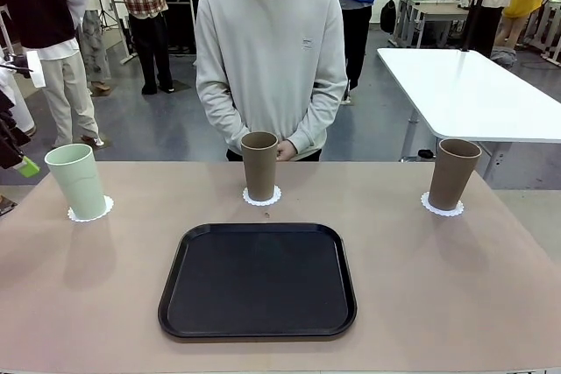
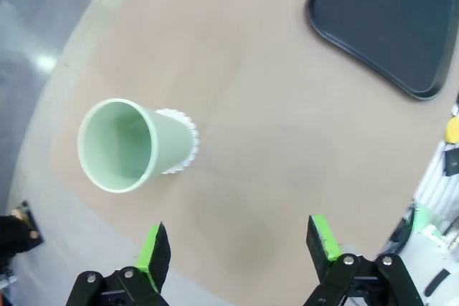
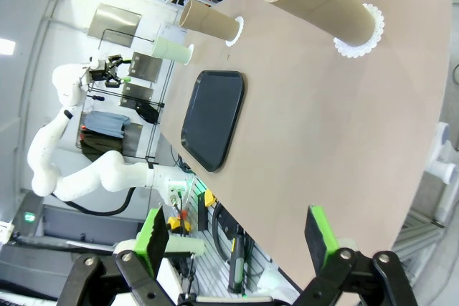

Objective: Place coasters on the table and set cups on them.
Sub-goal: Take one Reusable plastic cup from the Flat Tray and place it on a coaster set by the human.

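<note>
All three cups are on coasters along the far side of the worktop (image 1: pixel 105 304): mint cup (image 1: pixel 79 181) left, tan cup (image 1: pixel 259 165) centre, second tan cup (image 1: pixel 454 172) right, looks finished. My left hand (image 2: pixel 240 249) and right hand (image 3: pixel 237 238) hang spread and empty. Black tray (image 1: pixel 258 280) bare, plenty of room.

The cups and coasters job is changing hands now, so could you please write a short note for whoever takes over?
Left gripper: open, empty, above the table near the green cup.
Right gripper: open, empty, off the table's near edge.
Green cup, middle brown cup and right brown cup each stand upright on a coaster.
Tray is bare.
Done: all three set. Nothing appears left.
</note>
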{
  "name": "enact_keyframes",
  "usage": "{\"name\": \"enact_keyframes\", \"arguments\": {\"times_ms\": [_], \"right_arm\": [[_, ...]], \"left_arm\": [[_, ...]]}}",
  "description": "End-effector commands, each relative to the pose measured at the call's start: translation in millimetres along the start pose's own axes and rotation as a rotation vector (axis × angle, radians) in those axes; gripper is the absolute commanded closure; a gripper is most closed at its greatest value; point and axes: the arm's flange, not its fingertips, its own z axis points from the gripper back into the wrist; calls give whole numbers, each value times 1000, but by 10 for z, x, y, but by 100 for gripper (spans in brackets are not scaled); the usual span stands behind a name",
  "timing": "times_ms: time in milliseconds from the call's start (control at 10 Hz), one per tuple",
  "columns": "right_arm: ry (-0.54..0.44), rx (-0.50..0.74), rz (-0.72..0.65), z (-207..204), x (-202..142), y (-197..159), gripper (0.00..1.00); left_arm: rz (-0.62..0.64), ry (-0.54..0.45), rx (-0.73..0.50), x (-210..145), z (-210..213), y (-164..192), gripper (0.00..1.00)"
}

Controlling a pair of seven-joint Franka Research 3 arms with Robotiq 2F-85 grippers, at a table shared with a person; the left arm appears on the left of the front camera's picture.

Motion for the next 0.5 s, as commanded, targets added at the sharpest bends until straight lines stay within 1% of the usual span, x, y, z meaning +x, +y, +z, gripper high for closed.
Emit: {"name": "enact_keyframes", "arguments": {"times_ms": [0, 100, 200, 300, 400], "right_arm": [[-4, -1, 1, -3, -7, 6, 0], [-4, -1, 1, -3, -7, 6, 0], [-4, -1, 1, -3, -7, 6, 0], [-4, -1, 1, -3, -7, 6, 0], [-4, -1, 1, -3, -7, 6, 0]], "left_arm": [[197, -49, -268, -120, -7, 139, 0], [316, -62, -363, -454, -184, 46, 0], [360, -43, -519, -600, -82, 219, 0], [405, -85, -641, -753, -101, 337, 0], [475, -222, -770, -984, -13, 413, 0]]}}
